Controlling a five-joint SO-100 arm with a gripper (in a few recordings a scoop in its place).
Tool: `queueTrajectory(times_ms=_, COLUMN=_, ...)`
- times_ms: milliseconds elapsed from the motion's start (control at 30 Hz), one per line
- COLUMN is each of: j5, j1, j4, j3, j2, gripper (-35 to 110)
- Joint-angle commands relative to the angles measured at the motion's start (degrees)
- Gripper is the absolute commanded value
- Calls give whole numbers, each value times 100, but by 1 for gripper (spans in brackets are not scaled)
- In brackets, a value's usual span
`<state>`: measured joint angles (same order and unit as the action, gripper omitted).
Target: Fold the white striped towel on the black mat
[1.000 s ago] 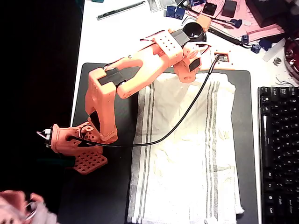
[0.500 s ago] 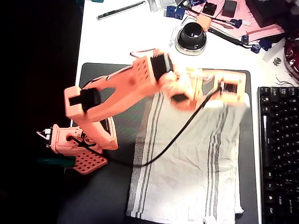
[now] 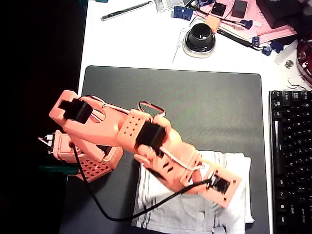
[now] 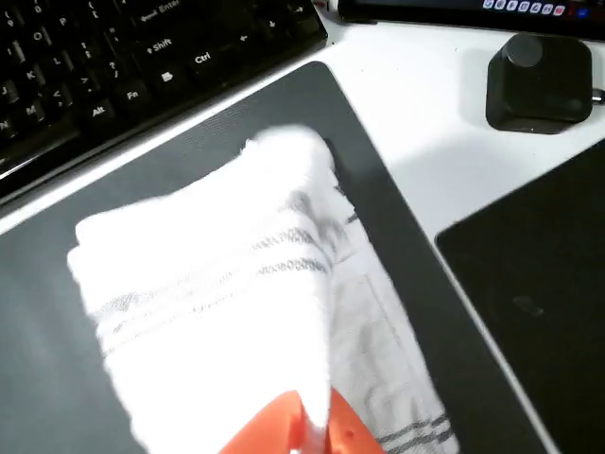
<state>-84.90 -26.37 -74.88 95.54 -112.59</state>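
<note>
Mid-fold: towel edge carried over the lower mat

Our end effector (image 4: 307,430) is clenched on the white striped towel (image 3: 195,207), doubled at the black mat's (image 3: 195,97) lower right; next we judge a lay-down and release, keeping off the keyboard (image 3: 291,156). The mat's upper half lies open.

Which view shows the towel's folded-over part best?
The wrist view: the white striped towel lies doubled over on the black mat, unobstructed. In the overhead view the arm covers much of the towel.
</note>
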Motion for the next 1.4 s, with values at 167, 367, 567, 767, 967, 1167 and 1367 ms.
queueTrajectory(times_ms=167, j5=-246, j1=-1037, j4=1327, j3=949, j2=167, gripper=13)
queueTrajectory(times_ms=367, j5=-369, j1=-1195, j4=1775, j3=1573, j2=62, gripper=21)
queueTrajectory(times_ms=567, j5=-211, j1=-940, j4=1591, j3=1696, j2=-211, gripper=21)
queueTrajectory(times_ms=767, j5=18, j1=-387, j4=1644, j3=2382, j2=-949, gripper=22)
queueTrajectory(times_ms=967, j5=53, j1=457, j4=1635, j3=3753, j2=-2575, gripper=23)
queueTrajectory(times_ms=1167, j5=176, j1=1705, j4=1433, j3=5309, j2=-4553, gripper=23)
queueTrajectory(times_ms=1367, j5=281, j1=2171, j4=967, j3=6680, j2=-6486, gripper=5)
